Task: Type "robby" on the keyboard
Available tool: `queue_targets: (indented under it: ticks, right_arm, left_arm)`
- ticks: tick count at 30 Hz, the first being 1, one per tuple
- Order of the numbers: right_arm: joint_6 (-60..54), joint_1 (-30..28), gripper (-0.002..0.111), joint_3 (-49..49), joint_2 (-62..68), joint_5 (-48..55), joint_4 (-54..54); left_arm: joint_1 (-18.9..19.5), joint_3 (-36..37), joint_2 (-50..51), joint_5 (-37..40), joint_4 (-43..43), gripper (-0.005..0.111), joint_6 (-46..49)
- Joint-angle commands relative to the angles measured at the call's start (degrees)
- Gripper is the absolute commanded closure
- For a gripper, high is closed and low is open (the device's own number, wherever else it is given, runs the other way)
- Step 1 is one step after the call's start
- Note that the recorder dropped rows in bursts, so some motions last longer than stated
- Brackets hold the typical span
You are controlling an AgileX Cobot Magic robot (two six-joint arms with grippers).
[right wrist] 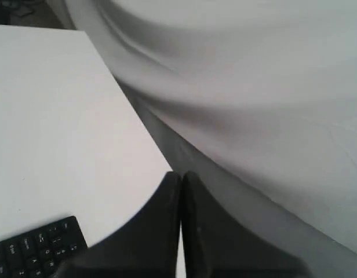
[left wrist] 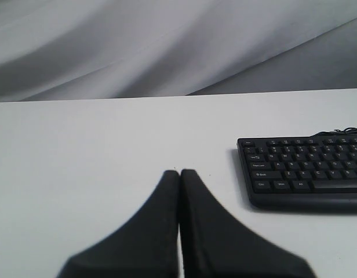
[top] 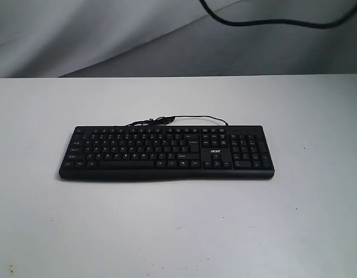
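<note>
The black keyboard [top: 167, 152] lies flat in the middle of the white table, its acer logo near the number pad and its thin cable [top: 167, 120] looped behind it. Neither arm shows in the exterior view. In the left wrist view my left gripper [left wrist: 179, 172] is shut with nothing in it, hovering over bare table beside the keyboard's [left wrist: 306, 171] Ctrl-key end. My right gripper [right wrist: 181, 174] is shut and empty too, over the table's edge, with only a corner of the keyboard [right wrist: 36, 249] showing.
The white table [top: 167, 231] stretches wide around the keyboard. Grey cloth [top: 138, 40] hangs behind the far edge, and a thick black cable [top: 271, 20] crosses it at the top. The right wrist view shows the table edge [right wrist: 135, 110] dropping to grey cloth [right wrist: 254, 87].
</note>
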Motion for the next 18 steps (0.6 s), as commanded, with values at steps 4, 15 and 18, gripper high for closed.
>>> queue_targets:
  ticks: [4, 15, 18]
  right_arm:
    - [-1.0, 4.1, 0.108, 28.0, -11.4, -28.0, 1.5]
    - [-1.0, 7.6, 0.108, 49.8, -26.5, -45.4, 3.0]
    - [0.6, 7.6, 0.108, 49.8, -28.5, -45.6, 4.5]
  left_arm:
    - [0.1, 0.2, -0.1, -0.3, -0.5, 0.106, -0.2]
    - [0.1, 0.2, -0.1, -0.3, -0.5, 0.106, -0.2]
    - [0.1, 0.2, -0.1, -0.3, -0.5, 0.106, -0.2]
